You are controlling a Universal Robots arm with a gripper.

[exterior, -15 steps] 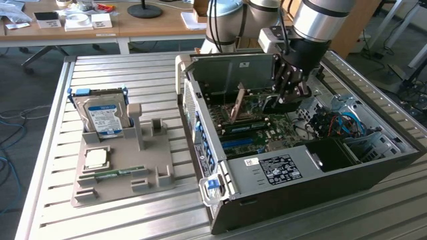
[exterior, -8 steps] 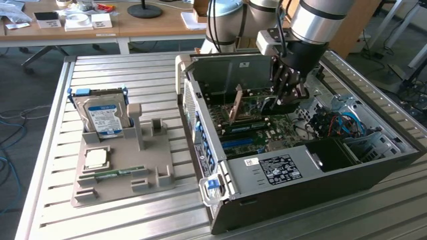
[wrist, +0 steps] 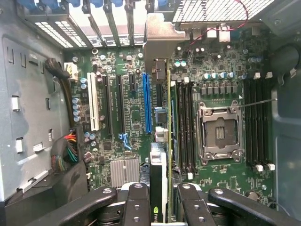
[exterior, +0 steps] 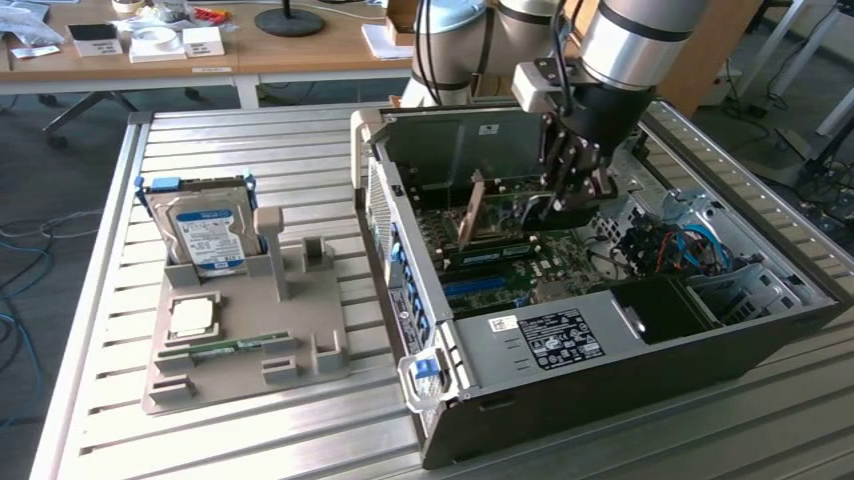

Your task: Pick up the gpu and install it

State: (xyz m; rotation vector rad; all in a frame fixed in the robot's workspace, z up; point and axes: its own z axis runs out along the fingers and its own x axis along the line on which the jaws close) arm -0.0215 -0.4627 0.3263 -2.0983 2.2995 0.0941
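While the tool, part-closed on the thin dark gpu card, hangs over the green motherboard, squareness to its slots matters.

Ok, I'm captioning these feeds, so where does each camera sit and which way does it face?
Exterior view: off the arm, high beside the table, looking down at the open computer case and parts tray; arm and gripper show.
Wrist view: on the wrist, looking down past the fingers onto the motherboard.
Shared: the gripper shut on the gpu inside the case.
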